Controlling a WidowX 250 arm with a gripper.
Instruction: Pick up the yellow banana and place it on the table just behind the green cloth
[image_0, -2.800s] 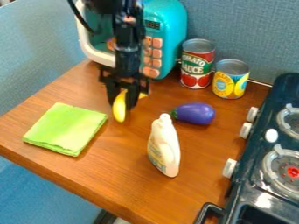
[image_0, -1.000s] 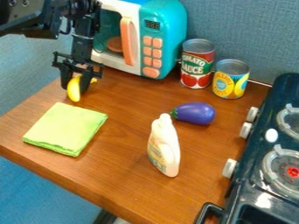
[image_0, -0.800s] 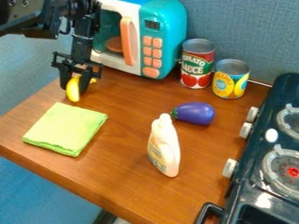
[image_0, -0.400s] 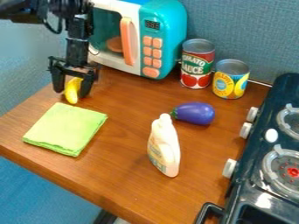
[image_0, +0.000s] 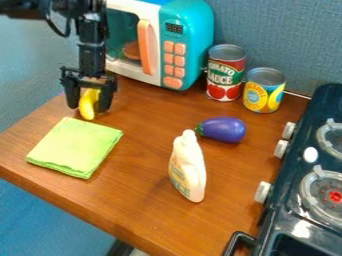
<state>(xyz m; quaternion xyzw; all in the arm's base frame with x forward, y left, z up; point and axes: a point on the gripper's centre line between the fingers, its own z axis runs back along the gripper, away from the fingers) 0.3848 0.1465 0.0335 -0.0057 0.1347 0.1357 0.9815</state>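
Note:
The gripper (image_0: 89, 106) hangs at the left rear of the wooden table, in front of the microwave's left side. It is open, its two fingers standing apart on either side of a yellow banana (image_0: 87, 105). The banana points towards the camera, its upper end partly hidden by the gripper; whether a finger touches it I cannot tell. Just in front lies a folded green cloth (image_0: 75, 147). Further right are a purple eggplant (image_0: 223, 129) on its side and a white bottle (image_0: 187, 169).
A teal and white toy microwave (image_0: 190, 45) stands at the back. Right of it are a red tomato can (image_0: 225, 75) and a yellow can (image_0: 263, 92). A dark toy stove (image_0: 294, 200) with knobs lines the right side of the table (image_0: 153, 215).
The gripper carried the banana left from the middle rear of the table, then its fingers spread wider. Since then gripper and banana have both shifted slightly right.

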